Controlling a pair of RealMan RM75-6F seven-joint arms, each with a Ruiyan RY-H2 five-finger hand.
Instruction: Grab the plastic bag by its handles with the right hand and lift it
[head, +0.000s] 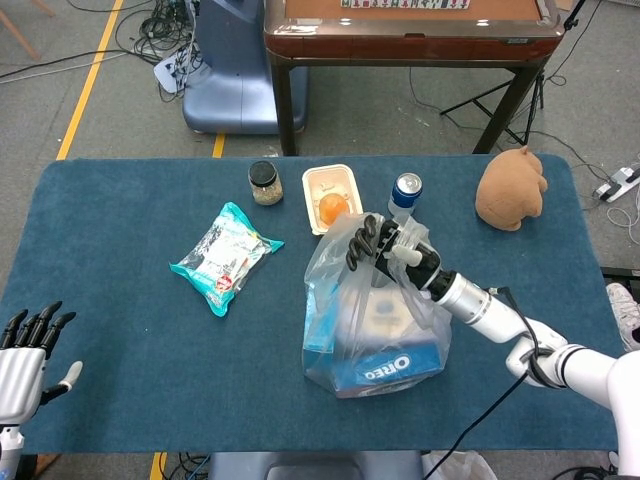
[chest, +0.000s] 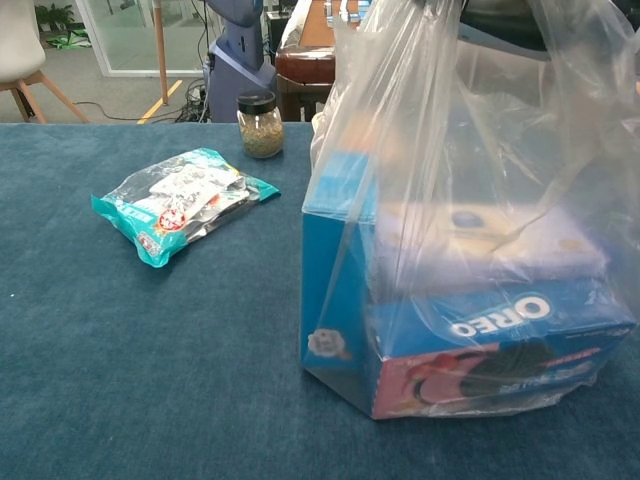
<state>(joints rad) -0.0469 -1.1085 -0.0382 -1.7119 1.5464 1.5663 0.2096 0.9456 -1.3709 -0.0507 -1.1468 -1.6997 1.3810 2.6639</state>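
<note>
One plastic bag (head: 372, 325): mid-table, holding an Oreo box (chest: 500, 345).
Right hand (head: 385, 245): half-curled, hooked through the bag's handles.
Snack packet (head: 224, 255): left of the bag.
Left hand (head: 25, 360): fingers spread, holding nothing, far left of the bag.

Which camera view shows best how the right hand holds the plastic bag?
The head view: the right hand is hooked through the handles of the plastic bag. The chest view shows the bag's body and boxes, but the hand is cut off.

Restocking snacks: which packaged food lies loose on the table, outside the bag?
The teal snack packet, flat on the cloth left of the plastic bag; the Oreo box sits inside it.
</note>
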